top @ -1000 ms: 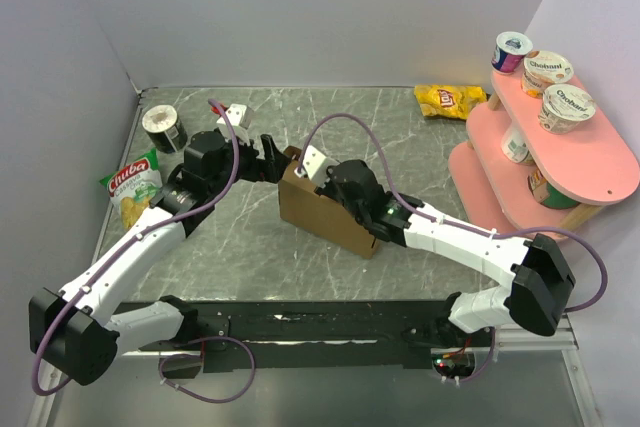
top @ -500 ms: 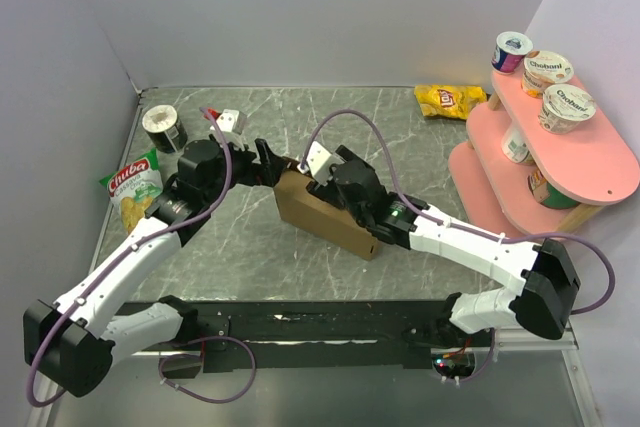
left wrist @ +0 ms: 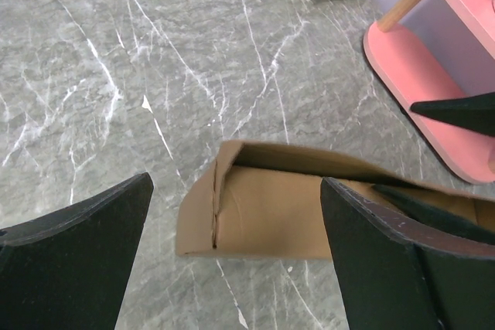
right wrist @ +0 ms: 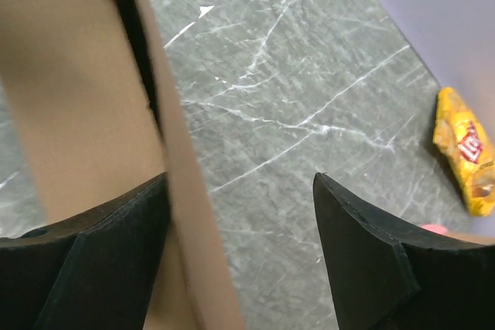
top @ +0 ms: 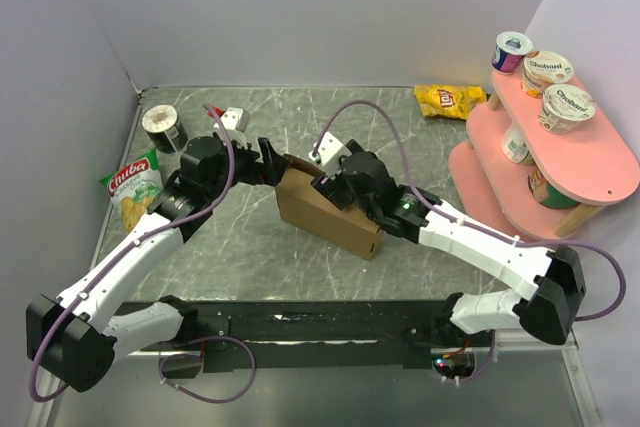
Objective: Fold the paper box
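The paper box is a brown cardboard box with an open top, standing in the middle of the table. My left gripper hovers open at the box's far left end. In the left wrist view the box's end flap lies below, between the wide-apart fingers, untouched. My right gripper is open over the box's back wall. In the right wrist view that wall runs between the jaws, with the left finger inside the box against it and the right finger outside, well apart.
A green Chuba snack bag and a dark can sit at the left. A yellow Lay's bag lies at the back. A pink three-tier stand with yoghurt cups fills the right side.
My right gripper has opened and let go of the box's back wall, drawing slightly back and to the right. The left gripper stays open in nearly the same place.
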`<control>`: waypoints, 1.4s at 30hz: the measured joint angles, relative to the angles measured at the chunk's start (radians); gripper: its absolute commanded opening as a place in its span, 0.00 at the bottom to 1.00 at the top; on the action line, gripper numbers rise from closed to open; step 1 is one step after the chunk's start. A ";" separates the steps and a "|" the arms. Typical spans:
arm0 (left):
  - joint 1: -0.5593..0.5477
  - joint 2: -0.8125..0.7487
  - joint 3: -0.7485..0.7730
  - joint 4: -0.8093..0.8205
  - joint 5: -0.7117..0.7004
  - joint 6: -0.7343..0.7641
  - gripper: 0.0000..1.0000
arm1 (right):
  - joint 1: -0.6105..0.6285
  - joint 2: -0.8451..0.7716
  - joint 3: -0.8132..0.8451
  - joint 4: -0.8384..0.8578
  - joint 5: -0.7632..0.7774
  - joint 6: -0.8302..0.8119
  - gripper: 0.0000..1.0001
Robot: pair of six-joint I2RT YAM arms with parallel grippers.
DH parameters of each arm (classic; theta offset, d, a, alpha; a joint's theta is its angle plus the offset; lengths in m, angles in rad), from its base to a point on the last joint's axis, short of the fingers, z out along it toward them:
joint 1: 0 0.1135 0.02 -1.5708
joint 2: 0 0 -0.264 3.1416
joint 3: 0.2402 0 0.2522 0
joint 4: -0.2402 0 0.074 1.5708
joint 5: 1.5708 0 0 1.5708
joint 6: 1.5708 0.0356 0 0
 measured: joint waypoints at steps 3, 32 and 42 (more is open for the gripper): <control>0.000 0.002 0.003 -0.004 0.009 0.001 0.96 | -0.004 -0.034 0.017 -0.020 -0.032 0.029 0.93; 0.000 0.192 0.148 -0.185 0.116 0.255 0.65 | -0.246 -0.257 -0.034 -0.100 -0.331 0.576 0.74; 0.000 0.202 0.148 -0.161 0.160 0.254 0.30 | -0.179 -0.235 -0.136 0.032 -0.188 0.689 0.73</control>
